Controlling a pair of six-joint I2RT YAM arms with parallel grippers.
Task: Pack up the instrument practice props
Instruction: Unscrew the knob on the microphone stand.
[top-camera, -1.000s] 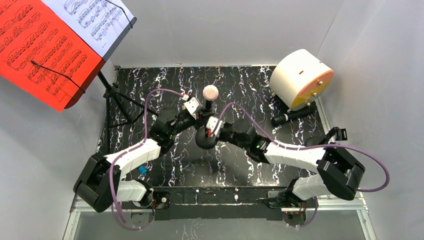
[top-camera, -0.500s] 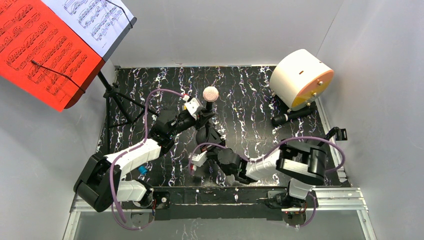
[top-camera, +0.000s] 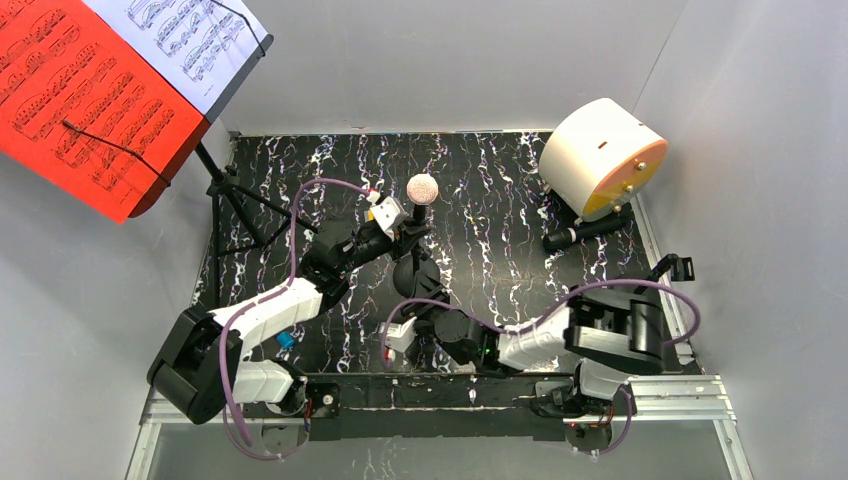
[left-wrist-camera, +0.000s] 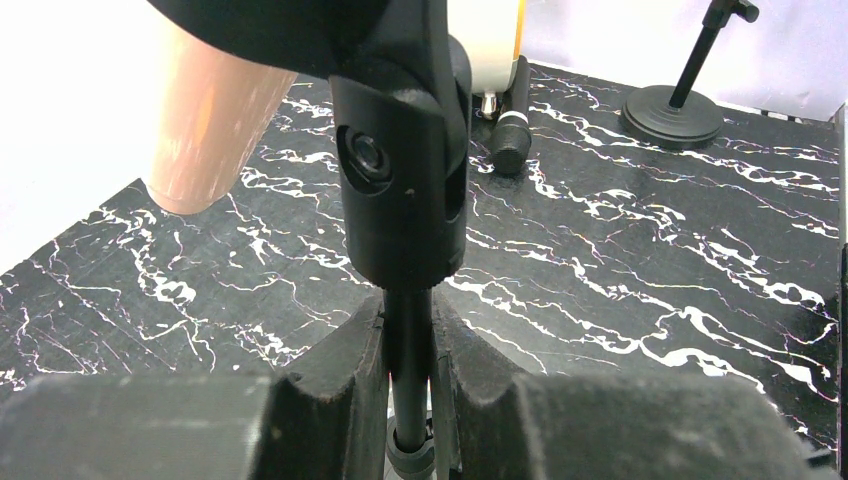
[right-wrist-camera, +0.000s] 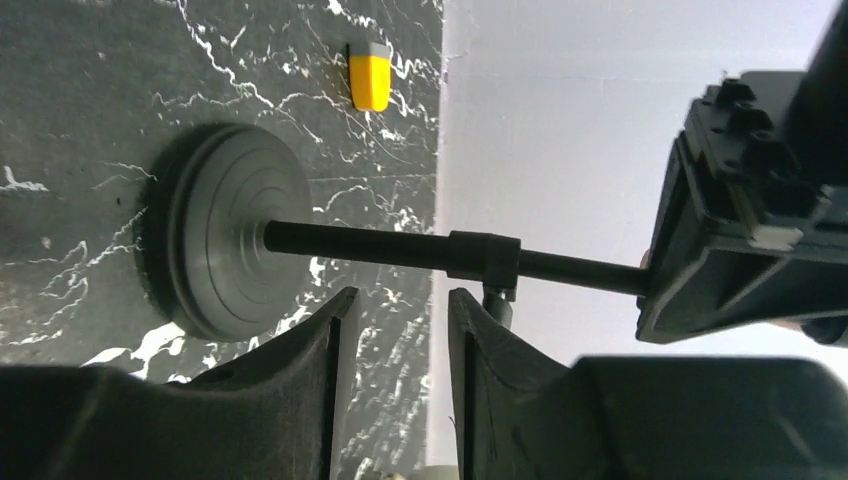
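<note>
Overhead view of a black white-veined marble-pattern table (top-camera: 520, 200) with two robot arms.

Biggest risk, as I judge it: the black perforated tripod music rack (top-camera: 225, 190) at the far left is top-heavy, with the red music sheet (top-camera: 80, 100) and white music sheet (top-camera: 190, 35) held high. A brush from my left arm's cable could tip it.

The big white cylinder with an orange face (top-camera: 590, 150) sits at the far right, well apart.

At the centre stands the beige-headed microphone (top-camera: 422, 188) on its thin black pole (left-wrist-camera: 408, 340). My left gripper (left-wrist-camera: 408, 330) is clamped on that pole, just under the clip. The heavy black round base (right-wrist-camera: 225, 245) hangs off a thin, smooth shaft, so a lift could let it slide through the pads or swing.

My right gripper (right-wrist-camera: 400, 330) has its fingers apart and holds nothing. It is near the base, and a careless reach could knock the pole.

The black microphone (top-camera: 585, 232) lies loose by the cylinder and may roll.

Containers: I see no box, bag or case in any view, so nothing is packed yet.
</note>
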